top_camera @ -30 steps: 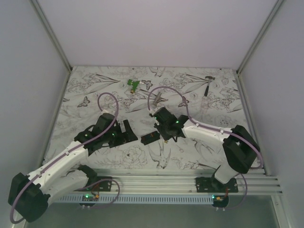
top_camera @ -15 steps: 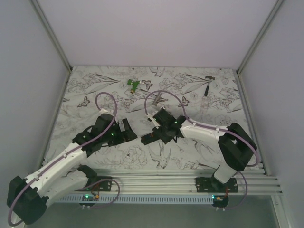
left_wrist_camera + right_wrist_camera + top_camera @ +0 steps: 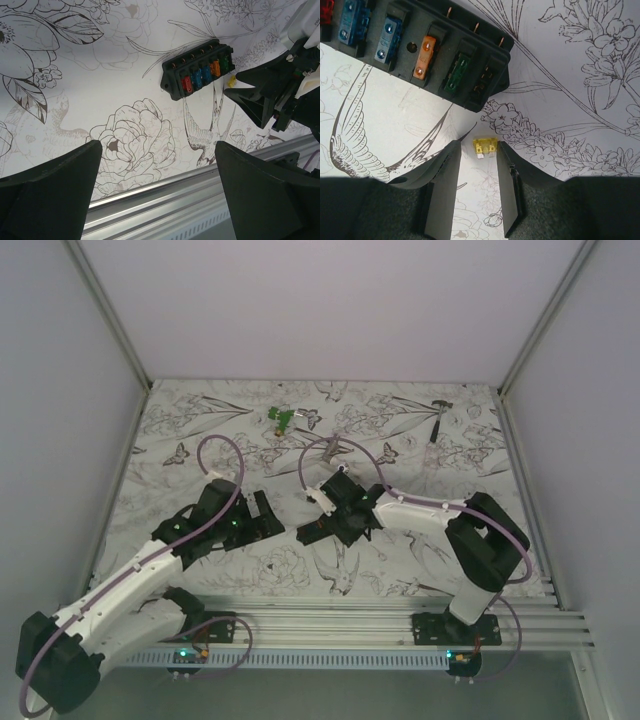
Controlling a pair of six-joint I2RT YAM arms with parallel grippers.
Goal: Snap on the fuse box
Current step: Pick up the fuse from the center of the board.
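A: Where do the arms stand?
B: Both reach over the flowered worktop point(image 3: 180, 440). The left arm point(image 3: 130, 580) and the right arm point(image 3: 425, 515) angle toward each other.
A: And the fuse box?
B: The fuse box point(image 3: 199, 75) lies flat on the worktop between them, near the middle. Red, blue, orange and green fuses show in its slots.
A: The pincers?
B: The left pincer point(image 3: 157, 150) gapes wide, short of the box, holding nothing. The right pincer point(image 3: 479, 150) is parted narrowly, just beside the box's green end. A yellow fuse point(image 3: 485, 148) lies on the worktop between its tips, with a gap at one side.
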